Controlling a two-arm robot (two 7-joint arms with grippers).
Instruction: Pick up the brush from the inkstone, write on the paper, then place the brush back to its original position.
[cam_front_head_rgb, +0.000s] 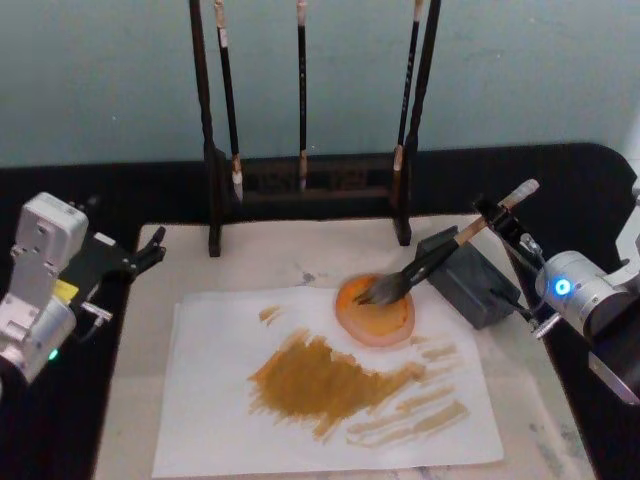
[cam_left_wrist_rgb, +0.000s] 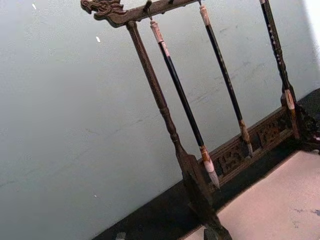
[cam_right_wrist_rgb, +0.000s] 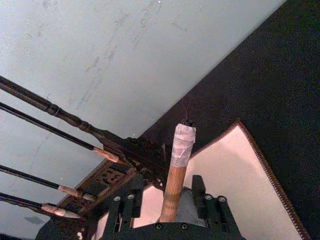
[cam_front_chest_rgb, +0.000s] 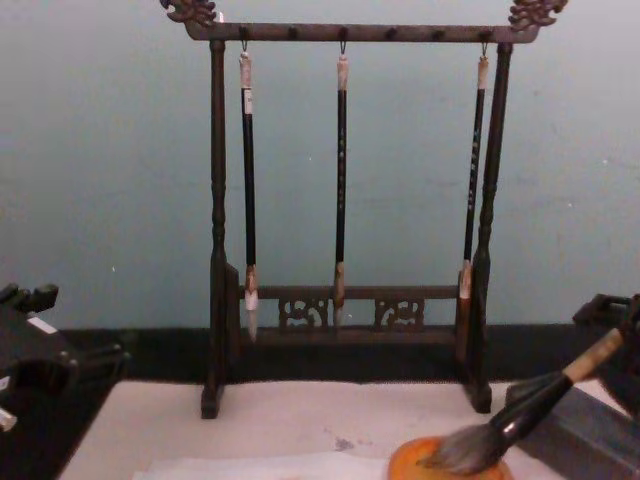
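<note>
Head view has the brush (cam_front_head_rgb: 440, 255) with its tuft lying in the inkstone (cam_front_head_rgb: 385, 328). Its handle slopes up and to the right from the inkstone, across a dark grey block (cam_front_head_rgb: 470, 285) that stands just right of the dish.

The paper (cam_front_head_rgb: 220, 400) reaches out left and nearer from the inkstone and carries brown strokes (cam_front_head_rgb: 320, 385), but the right hand is only now closing to pick the brush up.

The risk lies in that loose prop. The handle seems to rest only on the block's edge, so a finger brushing it could roll it off, swinging the wet tuft out of the inkstone onto the paper.

The right hand (cam_front_head_rgb: 500, 222) sits farther right of the inkstone than the block, around the upper handle. In the right wrist view its fingers (cam_right_wrist_rgb: 198, 192) stand spread, with a gap either side of the shaft.

The left hand (cam_front_head_rgb: 150, 255) idles well left of the inkstone.
</note>
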